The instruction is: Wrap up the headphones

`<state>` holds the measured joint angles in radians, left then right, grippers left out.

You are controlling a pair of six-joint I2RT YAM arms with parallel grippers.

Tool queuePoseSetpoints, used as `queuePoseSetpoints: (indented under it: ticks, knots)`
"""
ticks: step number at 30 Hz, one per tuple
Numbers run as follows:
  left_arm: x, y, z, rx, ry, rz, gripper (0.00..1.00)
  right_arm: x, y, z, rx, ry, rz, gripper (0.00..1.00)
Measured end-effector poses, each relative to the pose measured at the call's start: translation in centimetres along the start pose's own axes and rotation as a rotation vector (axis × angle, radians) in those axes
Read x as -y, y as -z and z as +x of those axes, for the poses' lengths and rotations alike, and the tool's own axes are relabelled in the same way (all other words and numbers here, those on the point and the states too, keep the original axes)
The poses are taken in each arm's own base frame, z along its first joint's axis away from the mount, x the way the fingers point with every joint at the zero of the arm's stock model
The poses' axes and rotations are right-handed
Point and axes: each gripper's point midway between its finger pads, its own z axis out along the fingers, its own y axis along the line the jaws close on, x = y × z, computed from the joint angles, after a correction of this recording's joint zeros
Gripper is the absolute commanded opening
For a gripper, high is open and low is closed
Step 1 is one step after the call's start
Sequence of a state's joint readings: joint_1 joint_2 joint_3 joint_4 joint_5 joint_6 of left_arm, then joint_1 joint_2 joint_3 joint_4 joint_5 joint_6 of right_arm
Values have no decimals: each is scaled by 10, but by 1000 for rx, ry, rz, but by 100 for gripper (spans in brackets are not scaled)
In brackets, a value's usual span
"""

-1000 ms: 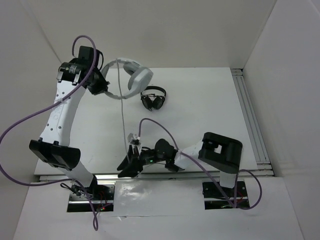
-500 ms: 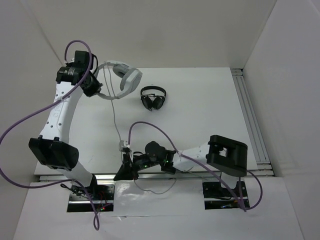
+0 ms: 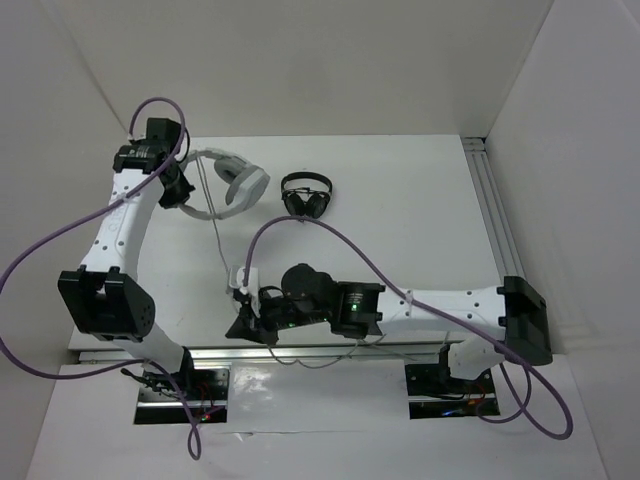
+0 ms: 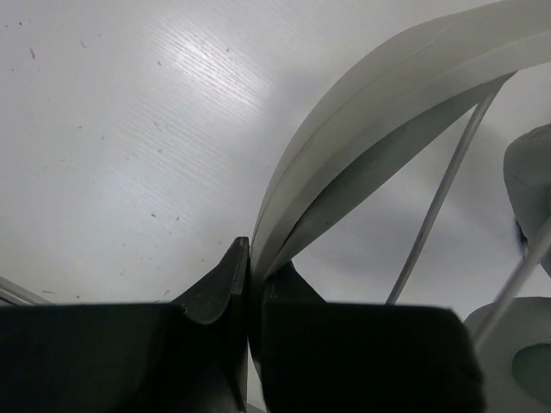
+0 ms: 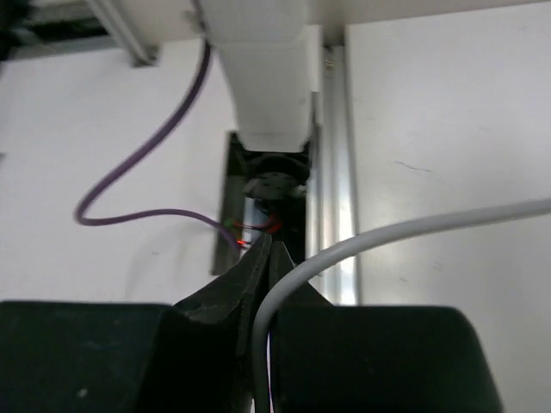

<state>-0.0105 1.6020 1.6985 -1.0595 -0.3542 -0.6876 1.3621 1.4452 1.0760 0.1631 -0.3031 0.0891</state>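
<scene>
Since the earlier picture the right gripper has risen nearly in place while its arm's elbow has swung out to the right, and the left arm has drawn the headphones further left at the far-left part of the table. From above, the fingers of both grippers are dark shapes hidden under their wrists, so only the wrist cameras show how they stand. The left gripper is pinched tight on the wide white headband, which arcs up and to the right from the jaws. Two earcups are cut off at that view's right edge, and it is not clear whether they touch the table. The right gripper is closed on the thin grey cable, which curves from between the fingers off to the right. The plug end of the cable cannot be made out. Seen from above, the cable runs from the white pair down to the right gripper, and a slack loop of it hangs over the near edge. The far end of that loop is hard to follow. There are two arms, two grippers, two pairs of headphones and one grey cable. The second pair is the smaller black headphones, lying just right of the white pair and apart from it. Each arm carries one purple lead.
</scene>
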Motion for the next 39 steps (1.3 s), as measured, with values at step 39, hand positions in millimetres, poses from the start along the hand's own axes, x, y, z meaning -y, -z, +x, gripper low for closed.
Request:
queuePoseSetpoints:
  ticks: [39]
  knots:
    - [29,175,143,225,-604,654,0,279,219,-59,-182,212,947,0]
